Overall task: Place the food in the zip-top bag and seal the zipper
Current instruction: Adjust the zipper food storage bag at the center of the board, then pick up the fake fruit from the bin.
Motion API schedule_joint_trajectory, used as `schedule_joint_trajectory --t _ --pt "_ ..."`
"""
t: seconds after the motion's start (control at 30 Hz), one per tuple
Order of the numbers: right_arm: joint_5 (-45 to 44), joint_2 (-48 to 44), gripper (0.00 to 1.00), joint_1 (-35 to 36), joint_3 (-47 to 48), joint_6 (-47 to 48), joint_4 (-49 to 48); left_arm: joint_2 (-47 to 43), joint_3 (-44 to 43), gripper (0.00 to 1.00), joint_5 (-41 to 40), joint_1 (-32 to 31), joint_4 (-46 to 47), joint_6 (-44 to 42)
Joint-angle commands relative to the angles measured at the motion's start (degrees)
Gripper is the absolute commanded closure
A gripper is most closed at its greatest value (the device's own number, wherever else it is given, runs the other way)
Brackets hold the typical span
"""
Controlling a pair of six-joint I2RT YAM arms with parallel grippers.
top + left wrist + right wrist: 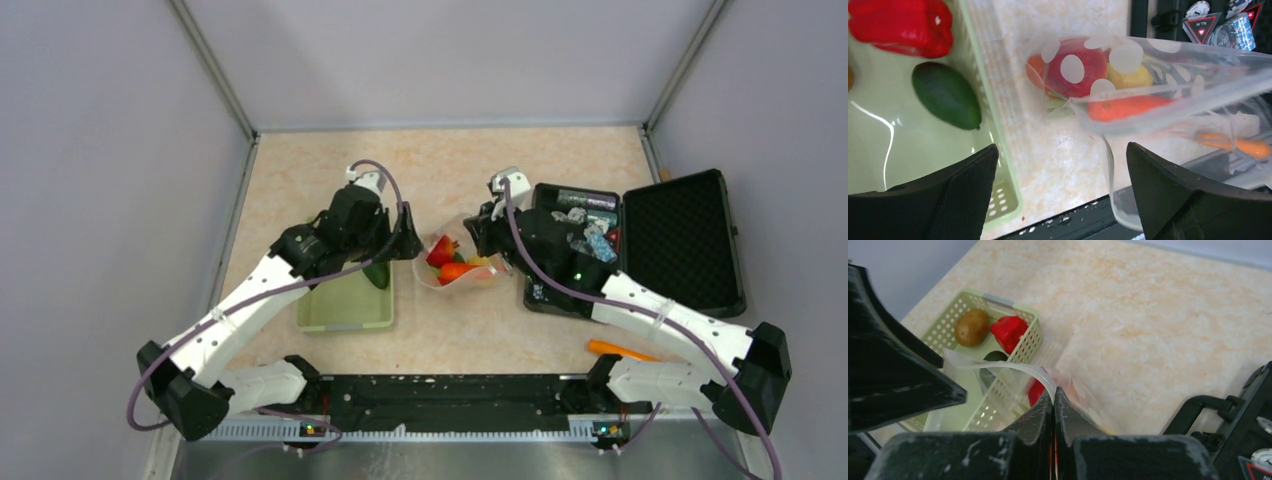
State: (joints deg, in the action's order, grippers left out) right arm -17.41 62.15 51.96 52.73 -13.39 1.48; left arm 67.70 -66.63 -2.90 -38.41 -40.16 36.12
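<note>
The zip-top bag (998, 366) is being pinched by the closed right gripper (1053, 400); the left gripper (1062, 150) is being held agape. A brown piece (971, 327), ahead-left, is being shown by the right wrist view, not the top view.

Twin machines: the left arm (240, 300) and right arm (660, 315) wear the same livery, white link shells between bulky black joint housings, a purple-grey cable (130, 405) trailing along each. Tiny green lights (310, 428) dot the black base rail (460, 400) at the surface's (560, 180) near edge. The left tool (1062, 147) has matte black wedge fingers (963, 195), finely textured inside; the right tool (1053, 392) shows pale scuffing.
</note>
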Motion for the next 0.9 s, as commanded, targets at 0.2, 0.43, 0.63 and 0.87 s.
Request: schedule_joint_trajectory --t 0.2,0.43,0.63,0.87 --pt "0.72 1.63 1.00 0.45 -1.29 -5.79 -5.50 -15.41 3.38 0.01 -15.07 0.31 -4.31 3.72" --pt "-10.53 -1.44 1.00 0.46 -0.96 -4.21 -5.63 -15.40 11.00 0.01 -21.92 4.04 -7.17 11.22" --pt "-12.78 -3.69 1.00 0.50 -2.73 -6.06 -5.55 -12.03 20.73 0.06 -12.54 10.76 2.27 11.16" --pt "-7.99 -3.23 1.00 0.43 -6.48 -11.70 -6.74 -1.66 19.29 0.13 -4.33 15.91 8.82 6.13"
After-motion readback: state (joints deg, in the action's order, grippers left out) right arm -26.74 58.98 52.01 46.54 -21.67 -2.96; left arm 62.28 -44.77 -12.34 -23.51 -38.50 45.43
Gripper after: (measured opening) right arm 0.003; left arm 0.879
